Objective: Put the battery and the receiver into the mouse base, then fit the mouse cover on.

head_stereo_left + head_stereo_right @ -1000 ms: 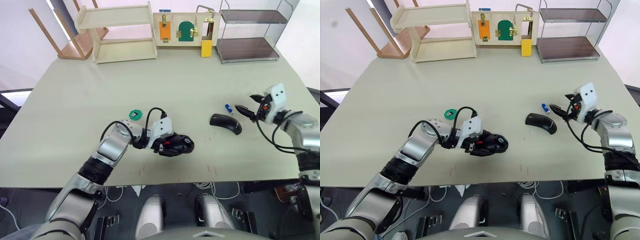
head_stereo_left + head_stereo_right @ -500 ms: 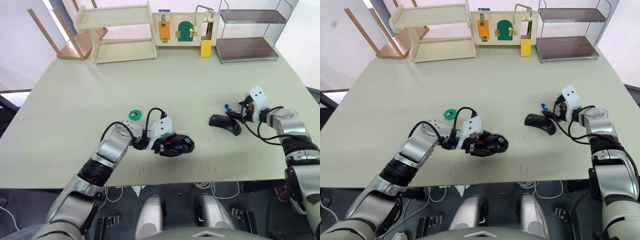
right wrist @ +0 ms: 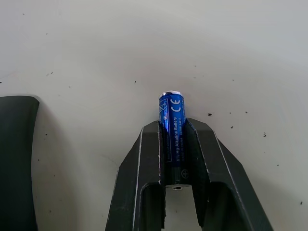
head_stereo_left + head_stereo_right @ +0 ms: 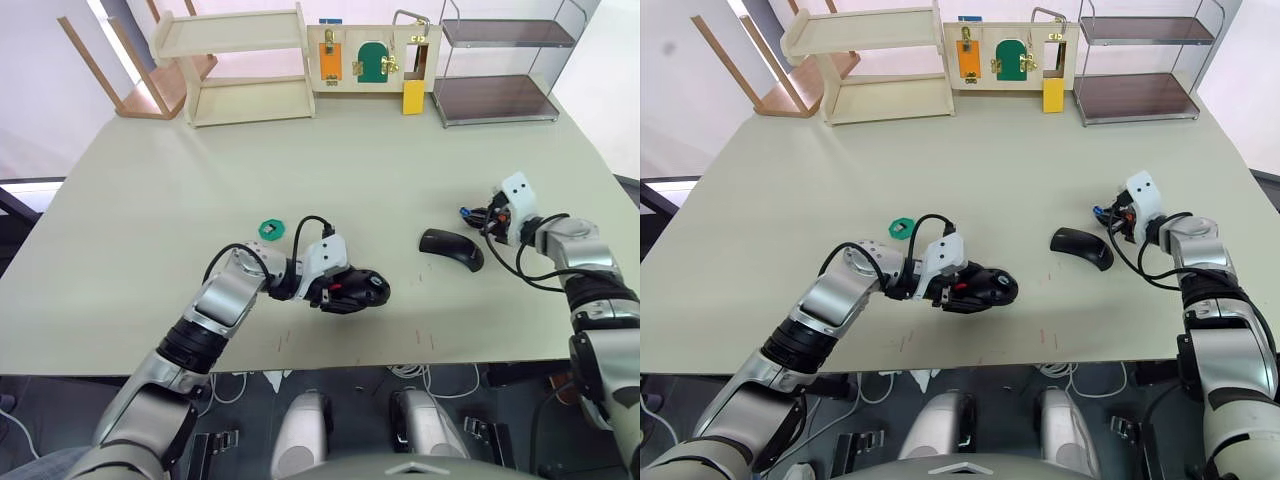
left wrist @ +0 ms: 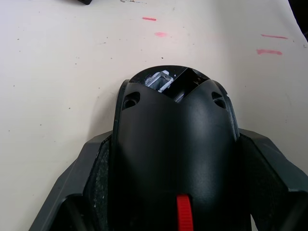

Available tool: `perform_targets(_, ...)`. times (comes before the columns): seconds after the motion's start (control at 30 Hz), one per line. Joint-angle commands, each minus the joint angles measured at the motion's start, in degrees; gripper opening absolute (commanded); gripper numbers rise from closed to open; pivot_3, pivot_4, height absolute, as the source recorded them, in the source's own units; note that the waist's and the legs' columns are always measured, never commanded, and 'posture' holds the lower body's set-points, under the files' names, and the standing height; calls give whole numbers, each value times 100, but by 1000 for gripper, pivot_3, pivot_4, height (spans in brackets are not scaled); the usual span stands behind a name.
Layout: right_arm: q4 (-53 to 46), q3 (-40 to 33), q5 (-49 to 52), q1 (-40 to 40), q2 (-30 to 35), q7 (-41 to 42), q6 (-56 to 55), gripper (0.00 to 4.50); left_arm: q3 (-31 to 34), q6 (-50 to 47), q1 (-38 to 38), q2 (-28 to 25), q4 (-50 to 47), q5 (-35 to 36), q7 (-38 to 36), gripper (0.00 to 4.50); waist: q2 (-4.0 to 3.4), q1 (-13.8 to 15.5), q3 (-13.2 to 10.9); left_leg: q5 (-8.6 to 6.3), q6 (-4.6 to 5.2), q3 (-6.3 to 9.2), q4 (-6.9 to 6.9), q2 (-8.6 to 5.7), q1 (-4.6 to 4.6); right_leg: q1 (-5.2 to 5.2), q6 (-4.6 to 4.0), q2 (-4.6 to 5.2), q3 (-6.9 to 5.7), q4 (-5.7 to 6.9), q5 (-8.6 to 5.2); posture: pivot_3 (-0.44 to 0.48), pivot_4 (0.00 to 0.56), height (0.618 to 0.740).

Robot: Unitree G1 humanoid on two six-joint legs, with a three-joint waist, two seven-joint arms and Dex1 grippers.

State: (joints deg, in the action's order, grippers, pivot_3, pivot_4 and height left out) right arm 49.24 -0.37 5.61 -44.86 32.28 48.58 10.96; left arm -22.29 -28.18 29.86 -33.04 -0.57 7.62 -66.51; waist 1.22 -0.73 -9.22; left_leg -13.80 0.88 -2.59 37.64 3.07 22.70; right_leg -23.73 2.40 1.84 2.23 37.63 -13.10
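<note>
My right gripper [image 3: 172, 132] is shut on the battery [image 3: 171, 120], a small blue cylinder whose pale tip sticks out past the fingers. Both sit low over the table [image 4: 150, 210], just right of the mouse cover [image 4: 451, 246]; in the head view the battery [image 4: 466, 211] shows at the gripper's tip. The glossy black cover lies by itself at centre right. Near the front centre my left gripper [image 4: 338, 288] grips the mouse base [image 5: 175, 144] between its fingers [image 5: 96, 168], and a red part shows on the base. The receiver lies in the green ring.
A green ring [image 4: 270, 229] lies behind my left forearm. Along the far edge stand a wooden shelf [image 4: 240, 70], a latch board [image 4: 370, 58] with a yellow block [image 4: 413, 97], and a wire rack [image 4: 497, 60]. A chair [image 4: 130, 70] leans at the far left.
My right arm swung in from the right to the battery and its fingers closed on it. The left gripper and mouse base stayed put.
</note>
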Motion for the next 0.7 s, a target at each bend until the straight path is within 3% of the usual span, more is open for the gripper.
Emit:
perform_targets(0.03, -294, -138, 58, 28, 190, 117, -75, 133, -179, -31, -46, 62, 40, -60, -46, 2972, 0, 0, 0, 0, 0, 0, 0, 0, 0, 0, 0, 0, 0, 0, 0, 0, 150, 740)
perform_targets(0.2, -997, -202, 237, 188, 421, 412, 372, 133, -190, -8, -56, 68, 40, -95, -39, 2972, 0, 2, 0, 0, 0, 0, 0, -1, 0, 0, 0, 1, 0, 0, 0, 0, 150, 740)
perform_targets(0.33, -2970, -108, 594, 683, 800, 599, 2220, 133, -193, -44, -55, 47, 8, -112, -39, 2972, -1, 4, -1, 0, 0, 3, 0, -1, 2, 0, 1, 2, -3, 0, 0, 0, 150, 740)
perform_targets(0.7, -6666, -298, 2150, 1522, 1349, 645, 5192, 133, -193, -23, -145, -15, -23, -169, -9, 2972, -3, 6, 0, 0, 0, 11, 0, 0, 8, -5, 6, 3, -10, 1, -15, 0, 150, 740)
